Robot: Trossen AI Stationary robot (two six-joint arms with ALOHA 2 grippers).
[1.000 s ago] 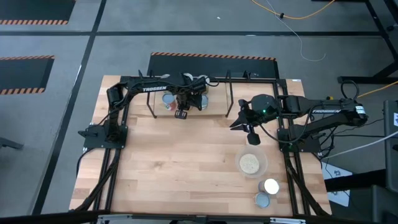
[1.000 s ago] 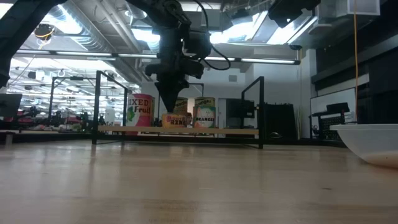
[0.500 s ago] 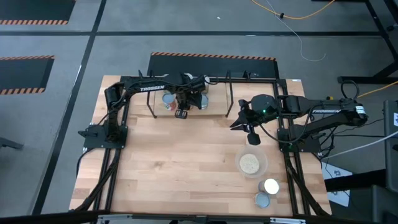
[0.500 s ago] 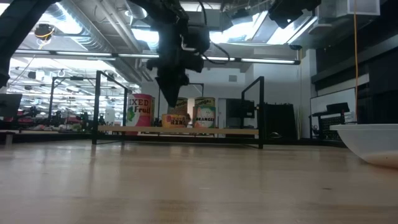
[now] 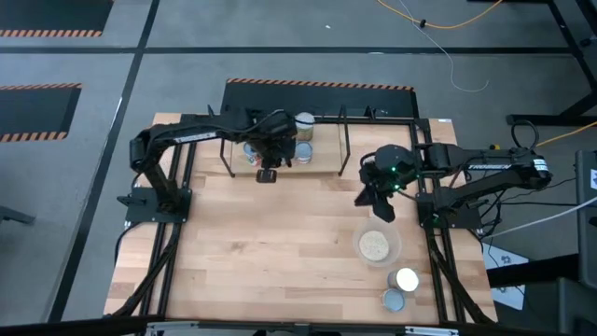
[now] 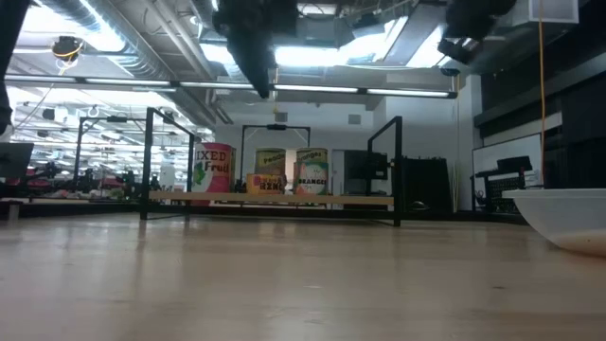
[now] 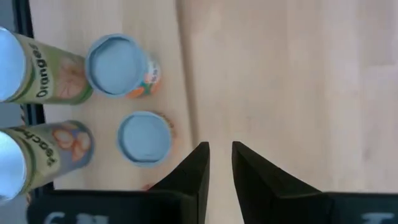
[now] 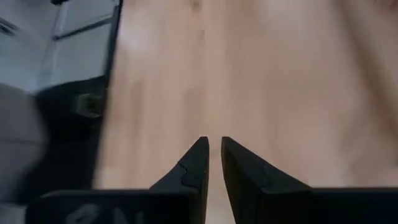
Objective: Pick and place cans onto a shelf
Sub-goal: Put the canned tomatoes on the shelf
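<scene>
The shelf stands at the table's far edge, its pale board low over the table. Several cans stand on its board: a red-labelled one, two tan-labelled ones, and two pale-blue tops beside taller cans. Two more cans stand on the table at the near right. My left gripper is slightly open and empty, high above the shelf's near edge. My right gripper is slightly open and empty, raised over the table's right part.
A clear round bowl of beige grains stands on the table just nearer than my right gripper, with its rim at the right in the low view. The black tube frame runs along the table's edges. Bare wooden board lies in the table's middle.
My left gripper has risen from down at the cans on the shelf to well above them, staying over the shelf's near edge. My right gripper has shifted a little toward the table's near right, toward the bowl. The cans have stayed in place.
</scene>
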